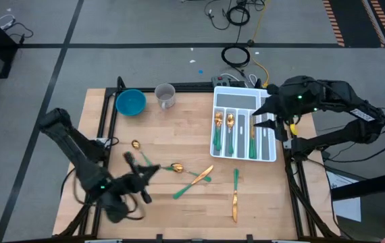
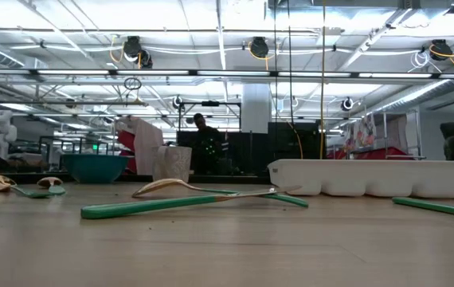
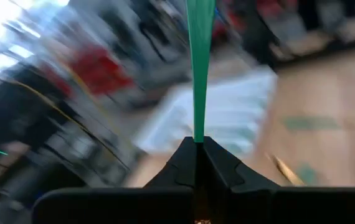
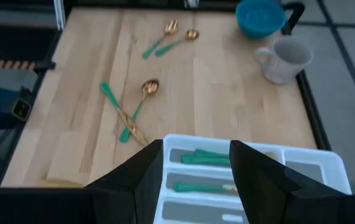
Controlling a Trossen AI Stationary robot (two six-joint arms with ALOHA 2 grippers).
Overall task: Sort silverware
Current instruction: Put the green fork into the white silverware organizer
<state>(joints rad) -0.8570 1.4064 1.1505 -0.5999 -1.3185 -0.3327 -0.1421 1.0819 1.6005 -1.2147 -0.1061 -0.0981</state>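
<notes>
My left gripper (image 1: 153, 170) is over the table's near left, shut on one green-handled piece of silverware (image 3: 199, 62). Its head is hidden by the fingers. Loose silverware lies flat on the wood: a spoon (image 1: 136, 144), another spoon (image 1: 176, 167), a gold-and-green piece (image 1: 196, 182) and a knife (image 1: 234, 196). At the right, more silverware lies in the compartments of a white tray (image 1: 271, 156). Above the tray's right side my right gripper (image 4: 196, 168) hangs open, nothing between its fingers. My left gripper pinches the piece between its two fingers at the narrow end of the green handle (image 3: 198, 138). The handle sticks out forward past the fingertips, in line with them. A glint of gold (image 3: 199, 219) shows farther back between the fingers. The piece is lifted clear of the table.
A blue bowl (image 1: 131, 102) and a cup (image 1: 165, 96) stand at the table's far edge. Bare wood lies between them and the loose pieces. Cables (image 1: 236, 57) lie on the floor beyond the table. A person (image 2: 203, 139) shows in the room behind.
</notes>
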